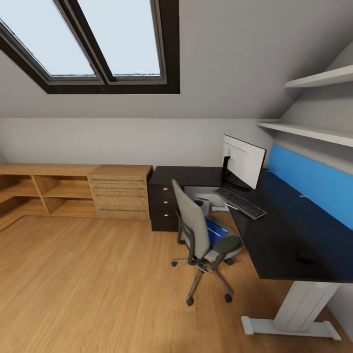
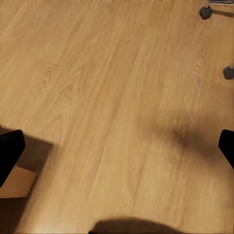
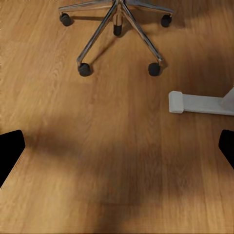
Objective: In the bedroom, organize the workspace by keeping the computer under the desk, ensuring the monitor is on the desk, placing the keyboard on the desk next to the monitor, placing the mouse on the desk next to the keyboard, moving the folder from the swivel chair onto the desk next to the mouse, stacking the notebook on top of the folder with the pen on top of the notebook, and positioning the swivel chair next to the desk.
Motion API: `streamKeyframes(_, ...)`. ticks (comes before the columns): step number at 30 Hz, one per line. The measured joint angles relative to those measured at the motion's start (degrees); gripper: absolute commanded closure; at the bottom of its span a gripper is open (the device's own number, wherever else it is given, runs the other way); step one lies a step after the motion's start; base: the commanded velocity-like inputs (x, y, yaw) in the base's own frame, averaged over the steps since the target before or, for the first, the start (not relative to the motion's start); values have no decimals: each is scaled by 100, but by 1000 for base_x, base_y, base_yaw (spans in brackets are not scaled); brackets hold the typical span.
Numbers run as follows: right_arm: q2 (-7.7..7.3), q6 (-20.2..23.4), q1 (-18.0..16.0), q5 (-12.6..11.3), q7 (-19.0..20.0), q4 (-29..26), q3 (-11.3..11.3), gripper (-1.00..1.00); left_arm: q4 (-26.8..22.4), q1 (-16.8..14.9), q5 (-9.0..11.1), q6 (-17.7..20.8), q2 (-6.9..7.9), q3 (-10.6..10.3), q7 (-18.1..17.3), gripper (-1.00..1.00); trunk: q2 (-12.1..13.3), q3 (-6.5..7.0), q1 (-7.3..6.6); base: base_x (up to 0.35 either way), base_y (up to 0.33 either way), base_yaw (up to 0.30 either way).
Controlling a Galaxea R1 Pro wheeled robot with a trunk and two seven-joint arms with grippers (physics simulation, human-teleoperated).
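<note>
**Approach to the desk, folder waiting on the chair**

The swivel chair [image 1: 203, 235] stands just beside the desk [image 1: 289, 235], the blue folder [image 1: 215, 230] lying on its seat. On the desk, the keyboard [image 1: 241, 202] sits in front of the monitor [image 1: 242, 162], the mouse [image 1: 305, 256] well apart near the front edge. Both wrist views show wide-spread jaws holding nothing, above bare floor. Risk, as I judge it: reaching for the folder may nudge the chair, which rolls on casters, or snag an armrest. No containers hold anything visible
</note>
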Motion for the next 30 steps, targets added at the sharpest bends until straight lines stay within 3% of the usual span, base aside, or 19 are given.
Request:
streamKeyframes(5, 0, -1, 0, 0, 3, 0, 0, -100, 1, 0, -5, 0, -3, -69, 0, -100, 0, 0, 2, 84, 85, 0)
streamKeyframes(11, 0, -1, 0, 5, 4, 7, 9, -100, -9, 0, -186, 11, -14, -431, 26, -100, 0, 0, 2, 8, 8, 0)
streamKeyframes(14, -5, -1, 0, 7, 5, 13, 8, -100, -13, 2, -245, 23, -106, -581, 37, -100, 0, 0, 2, 0, 0, 0)
streamKeyframes(21, -13, -1, 0, 8, 5, 24, 8, -100, -10, 0, -246, 55, -147, -618, 44, -100, 0, 0, 2, 0, 0, 0)
streamKeyframes(30, -18, 6, 0, 0, 5, 26, 0, -100, -9, 0, -243, 74, -156, -633, 55, -100, -321, -144, 178, 0, 0, 0)
